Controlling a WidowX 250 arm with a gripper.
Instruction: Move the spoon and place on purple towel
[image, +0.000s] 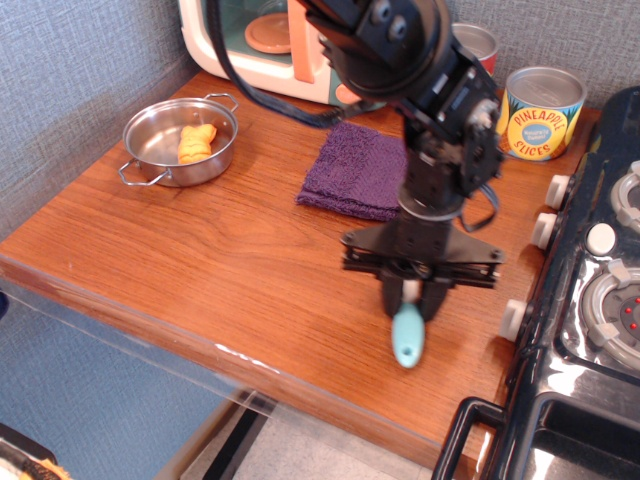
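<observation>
My black gripper (413, 302) is shut on the spoon (408, 336) and holds it close to the wooden counter. Only the spoon's light-blue handle end shows, sticking out from the fingers; its white bowl is hidden behind the gripper. The purple towel (355, 170) lies flat on the counter, up and left of the gripper, partly covered by my arm.
A steel pan (180, 140) with a yellow food piece sits at the left. A toy microwave (270, 40) stands at the back. A pineapple can (541, 112) and a second can stand at the back right. A black toy stove (590, 300) borders the right edge.
</observation>
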